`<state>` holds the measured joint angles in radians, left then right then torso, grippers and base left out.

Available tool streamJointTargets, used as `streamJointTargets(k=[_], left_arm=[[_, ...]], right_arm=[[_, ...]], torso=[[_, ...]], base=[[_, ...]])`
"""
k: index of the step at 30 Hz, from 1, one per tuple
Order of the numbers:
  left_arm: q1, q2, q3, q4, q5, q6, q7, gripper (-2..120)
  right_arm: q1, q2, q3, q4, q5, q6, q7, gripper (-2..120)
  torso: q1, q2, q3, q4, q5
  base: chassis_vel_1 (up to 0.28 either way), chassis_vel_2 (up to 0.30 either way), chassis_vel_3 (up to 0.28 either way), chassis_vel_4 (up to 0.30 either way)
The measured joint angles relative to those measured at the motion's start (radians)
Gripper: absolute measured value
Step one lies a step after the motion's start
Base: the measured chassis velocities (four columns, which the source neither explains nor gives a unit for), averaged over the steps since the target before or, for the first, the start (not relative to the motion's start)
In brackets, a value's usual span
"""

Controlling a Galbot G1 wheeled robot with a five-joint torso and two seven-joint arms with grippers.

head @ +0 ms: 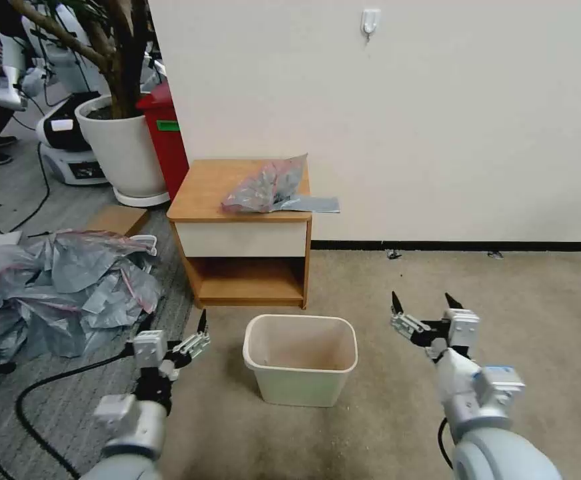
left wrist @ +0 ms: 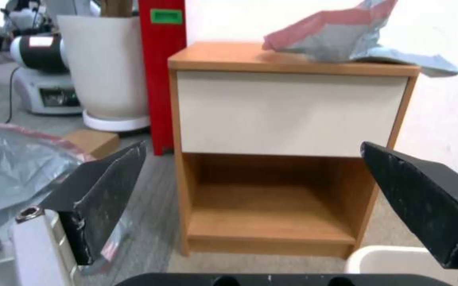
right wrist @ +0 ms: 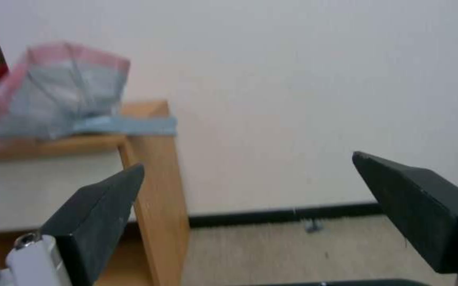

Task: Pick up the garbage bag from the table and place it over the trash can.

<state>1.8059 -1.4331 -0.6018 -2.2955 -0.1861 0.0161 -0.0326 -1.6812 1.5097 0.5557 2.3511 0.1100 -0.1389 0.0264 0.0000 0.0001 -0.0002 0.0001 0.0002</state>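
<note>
The garbage bag (head: pixel 270 187), thin grey plastic with a pink-red rim band, lies crumpled on the right half of the table (head: pixel 203 193), one flap hanging past the right edge. The cream trash can (head: pixel 300 360) stands on the carpet just in front of the table, with nothing in it. My left gripper (head: pixel 193 333) hovers low to the left of the can, open. My right gripper (head: pixel 423 303) hovers to the can's right, open too. In the left wrist view the open gripper (left wrist: pixel 254 146) faces the table (left wrist: pixel 218 55), the bag (left wrist: pixel 340 35) on top. The right wrist view shows the bag (right wrist: pixel 54 95) beyond its open gripper (right wrist: pixel 247 161).
A big heap of grey plastic bags (head: pixel 57 287) lies on the floor at left, with a black cable (head: pixel 43 387) beside it. Behind the table stand a red bin (head: pixel 167 140) and a white plant pot (head: pixel 123 147). A white wall (head: pixel 437 120) backs the table; open carpet lies to the right.
</note>
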Motion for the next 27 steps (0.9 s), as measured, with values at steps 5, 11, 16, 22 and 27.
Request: streamJointTargets(k=[5,11,16,22,27], left_arm=[[0.000,0.017,-0.001,0.016,-0.028,-0.038,0.019,100],[0.004,0.023,-0.004,0.020,-0.048,-0.055,0.024,100],[0.017,0.020,-0.002,0.023,-0.071,-0.066,0.026,100],[0.037,0.003,-0.005,0.035,-0.078,-0.098,0.036,100],[0.036,-0.001,-0.010,0.047,-0.087,-0.115,0.056,100]], right_arm=[[0.007,-0.004,-0.024,-0.037,0.034,0.094,0.006,100],[0.027,-0.013,-0.041,-0.075,0.065,0.147,0.017,100],[0.070,-0.040,-0.084,-0.099,0.153,0.123,0.064,100],[0.215,-0.072,-0.160,-0.142,0.511,0.012,0.185,98],[0.357,-0.081,-0.180,-0.186,0.797,-0.050,0.298,97]], torso=[[0.000,0.000,0.000,-0.0001,-0.0003],[0.000,0.000,0.000,0.0000,-0.0003],[0.000,0.000,0.000,-0.0001,-0.0002],[0.000,0.000,0.000,-0.0001,-0.0002],[0.000,0.000,0.000,0.0000,-0.0001]], base=[[0.000,0.000,0.000,0.000],[0.000,0.000,0.000,0.000],[0.000,0.000,0.000,0.000],[0.000,0.000,0.000,0.000],[0.000,0.000,0.000,0.000]])
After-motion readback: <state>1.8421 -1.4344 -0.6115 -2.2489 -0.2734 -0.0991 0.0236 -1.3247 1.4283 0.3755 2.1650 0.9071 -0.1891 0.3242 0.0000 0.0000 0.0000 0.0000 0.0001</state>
